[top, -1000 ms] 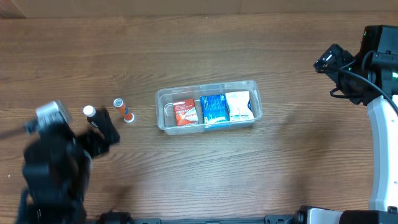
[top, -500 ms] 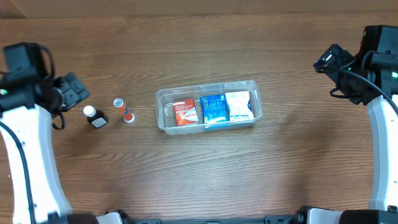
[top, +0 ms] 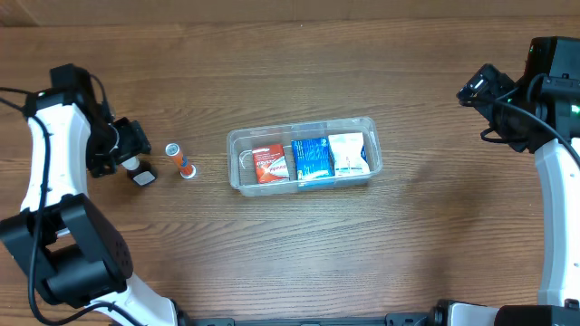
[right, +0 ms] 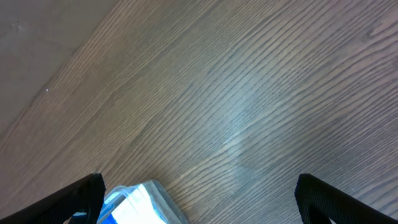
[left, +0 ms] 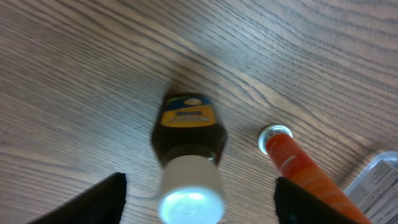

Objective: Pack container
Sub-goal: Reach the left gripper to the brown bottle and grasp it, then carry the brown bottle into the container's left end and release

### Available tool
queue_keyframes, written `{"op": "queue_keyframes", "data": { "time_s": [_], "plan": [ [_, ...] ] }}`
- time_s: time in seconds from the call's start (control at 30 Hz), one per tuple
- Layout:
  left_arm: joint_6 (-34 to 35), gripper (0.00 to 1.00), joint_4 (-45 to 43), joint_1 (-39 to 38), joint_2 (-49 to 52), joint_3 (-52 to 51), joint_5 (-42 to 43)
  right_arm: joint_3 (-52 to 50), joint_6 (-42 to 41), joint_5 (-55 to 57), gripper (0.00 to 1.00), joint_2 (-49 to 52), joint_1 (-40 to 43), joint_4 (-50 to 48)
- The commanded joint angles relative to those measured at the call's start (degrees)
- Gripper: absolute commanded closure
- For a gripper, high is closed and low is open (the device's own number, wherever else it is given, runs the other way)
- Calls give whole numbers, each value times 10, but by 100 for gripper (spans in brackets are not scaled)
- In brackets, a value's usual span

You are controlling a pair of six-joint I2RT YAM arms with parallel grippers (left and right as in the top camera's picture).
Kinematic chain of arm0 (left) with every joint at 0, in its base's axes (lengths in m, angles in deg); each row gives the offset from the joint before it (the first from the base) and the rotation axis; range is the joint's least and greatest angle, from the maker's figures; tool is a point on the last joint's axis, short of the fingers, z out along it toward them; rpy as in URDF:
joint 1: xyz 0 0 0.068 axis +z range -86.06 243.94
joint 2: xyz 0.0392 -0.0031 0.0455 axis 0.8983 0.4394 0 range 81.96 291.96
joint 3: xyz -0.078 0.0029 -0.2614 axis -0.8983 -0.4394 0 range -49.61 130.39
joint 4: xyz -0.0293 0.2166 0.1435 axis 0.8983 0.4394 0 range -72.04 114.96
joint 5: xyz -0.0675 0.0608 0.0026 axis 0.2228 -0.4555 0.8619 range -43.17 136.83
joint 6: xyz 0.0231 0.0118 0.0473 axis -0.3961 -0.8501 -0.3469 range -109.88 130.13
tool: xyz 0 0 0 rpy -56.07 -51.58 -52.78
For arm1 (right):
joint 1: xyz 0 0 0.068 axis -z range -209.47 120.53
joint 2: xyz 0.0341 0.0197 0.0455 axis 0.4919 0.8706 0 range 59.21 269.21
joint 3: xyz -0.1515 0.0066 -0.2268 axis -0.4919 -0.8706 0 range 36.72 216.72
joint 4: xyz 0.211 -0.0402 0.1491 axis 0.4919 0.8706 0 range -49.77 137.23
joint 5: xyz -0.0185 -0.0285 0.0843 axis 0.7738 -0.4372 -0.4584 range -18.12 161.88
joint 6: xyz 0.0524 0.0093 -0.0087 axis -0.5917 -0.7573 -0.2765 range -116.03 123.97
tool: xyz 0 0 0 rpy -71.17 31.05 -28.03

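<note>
- Overhead, we see the container (top: 304, 161) near the middle of the worktop (top: 299, 263), its long side running left to right. A red box (top: 268, 164), a blue box (top: 311, 158) and a white box (top: 347, 154) sit side by side inside it.
- Outside it, an orange tube (top: 184, 163) stands near the container's left end. A white-capped dark bottle (top: 142, 174) is just beyond the tube and apart from it. The bottle stands upright.
- In the left wrist view, the left hand (left: 200, 188) is spread wide with the bottle between its two sides. It holds nothing, and we see no contact.
- The right hand (right: 199, 185) is also spread wide and empty, over bare worktop well to the right of the container. Only one corner of the tub shows at the bottom edge of its wrist view.
- We judge the container to be thin, smooth plastic. It is probably light even with three boxes in it, its walls likely flex under a pinch, and it would slide easily on the wood.
- If we must hold or steady it, we would take it over the rim at a short end wall, where the rim stiffens it. We would avoid the middle of a long wall, which would bow inward.
- A narrow gap shows left of the red box, and we guess the loose items belong there.
</note>
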Motion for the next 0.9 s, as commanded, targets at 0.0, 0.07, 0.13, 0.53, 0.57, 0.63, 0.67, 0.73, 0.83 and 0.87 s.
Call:
{"op": "queue_keyframes", "data": {
  "time_s": [0.0, 0.07, 0.13, 0.53, 0.57, 0.63, 0.67, 0.73, 0.83, 0.87],
  "plan": [
    [-15, 36, 1, -17, 18, 0, -24, 2, 2, -3, 0, -1, 1, -3],
    [-15, 38, -9, -17, 20, -17, -24, 2, 2, -3, 0, -1, 1, -3],
    [-10, 42, -19, -17, 20, -28, -24, 2, 2, -3, 0, -1, 1, -3],
    [9, 85, 29, -17, -4, 27, -24, 2, 2, -3, 0, -1, 1, -3],
    [9, 85, 60, -21, -32, 70, -24, 2, 2, -3, 0, -1, 1, -3],
    [8, 85, 106, -40, -85, 139, -23, 2, 2, -3, 0, -1, 1, -3],
    [6, 84, 125, -57, -115, 168, -24, 2, 2, -3, 0, -1, 1, -3],
    [7, 83, 139, -126, -191, 196, -19, 2, 2, -3, 0, -1, 1, -3],
    [16, 83, 145, -248, -235, 196, -20, 2, 2, -3, 0, -1, 1, -3],
    [21, 83, 145, -274, -235, 195, -20, 2, 2, -3, 0, -1, 1, -3]
  ]
}}
